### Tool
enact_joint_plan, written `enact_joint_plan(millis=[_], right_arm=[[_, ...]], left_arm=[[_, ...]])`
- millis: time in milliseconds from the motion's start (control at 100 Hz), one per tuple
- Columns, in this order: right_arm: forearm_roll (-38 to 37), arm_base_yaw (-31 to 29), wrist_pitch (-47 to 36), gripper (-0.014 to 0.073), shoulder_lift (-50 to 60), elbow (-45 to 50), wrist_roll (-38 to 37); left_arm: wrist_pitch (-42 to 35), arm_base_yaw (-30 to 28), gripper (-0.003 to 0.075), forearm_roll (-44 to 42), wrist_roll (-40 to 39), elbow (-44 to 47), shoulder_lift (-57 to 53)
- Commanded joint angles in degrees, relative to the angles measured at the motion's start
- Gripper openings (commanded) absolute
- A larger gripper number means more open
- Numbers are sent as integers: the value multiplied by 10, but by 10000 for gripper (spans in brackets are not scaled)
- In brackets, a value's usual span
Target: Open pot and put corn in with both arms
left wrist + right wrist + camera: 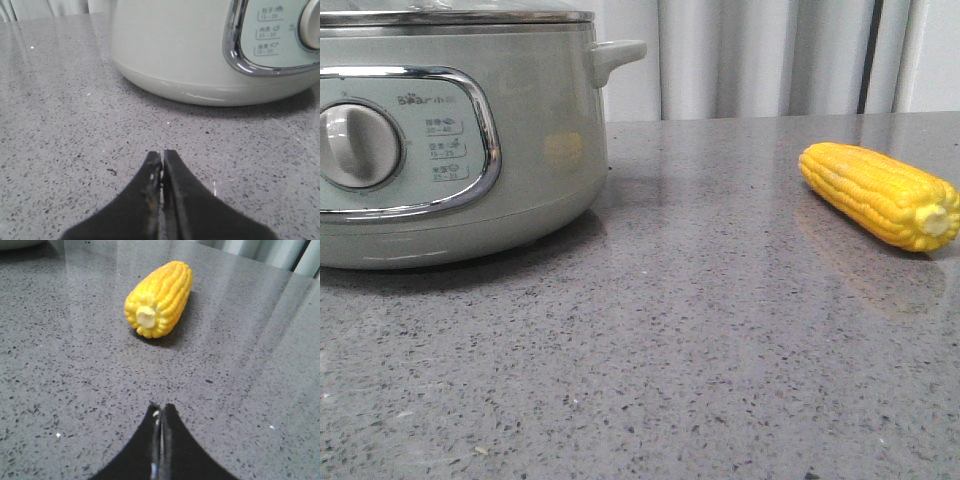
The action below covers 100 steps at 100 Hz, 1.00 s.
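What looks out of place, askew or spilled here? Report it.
Nothing stands out. The pot sits level on the grey table with its lid on, and the corn lies whole on its side to the right, apart from it. The left gripper and right gripper are both shut and empty.

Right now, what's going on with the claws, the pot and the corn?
Left gripper shut, empty, facing the pot. Right gripper shut, empty, facing the corn. Corn lying on the table, apart from the pot. Nothing between them.
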<state>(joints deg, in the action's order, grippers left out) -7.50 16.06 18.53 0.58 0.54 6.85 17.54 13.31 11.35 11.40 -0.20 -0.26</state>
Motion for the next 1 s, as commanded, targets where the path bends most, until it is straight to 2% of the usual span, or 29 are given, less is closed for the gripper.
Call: enact_joint_plan(millis=[0,230,400,480,570,620,670,740,830,920,990], right_arm=[[-4,-5,-6,-71,13,11,2],[-28,-5,-51,-71,13,11,2],[-15,-5,-185,-71,13,11,2],[10,-5,-265,-71,13,11,2],[78,-5,-323,-71,13,10,1],[151,-5,-325,-71,13,5,-3],[255,-5,-320,-71,13,1,-4],[352,-5,-326,-71,12,1,-4],[409,-5,-337,-71,12,-7,-4],[414,-5,-308,-71,12,-37,-2],[406,-5,-251,-71,8,-74,-2]], left_arm=[[-37,-1,-20,3,-4,14,-11],[-39,-1,-20,2,-4,14,-11],[-64,-1,-20,4,-4,14,-11],[-96,1,-20,70,-4,14,-11],[-152,1,-20,226,-8,14,-11],[-183,1,-20,310,-9,14,-11],[-214,1,-20,399,-9,14,-11],[-257,1,-20,506,-9,14,-11],[-281,1,-20,613,-9,9,-11],[-288,1,-20,608,-9,-6,-11],[-265,1,-20,519,-9,-33,-10]])
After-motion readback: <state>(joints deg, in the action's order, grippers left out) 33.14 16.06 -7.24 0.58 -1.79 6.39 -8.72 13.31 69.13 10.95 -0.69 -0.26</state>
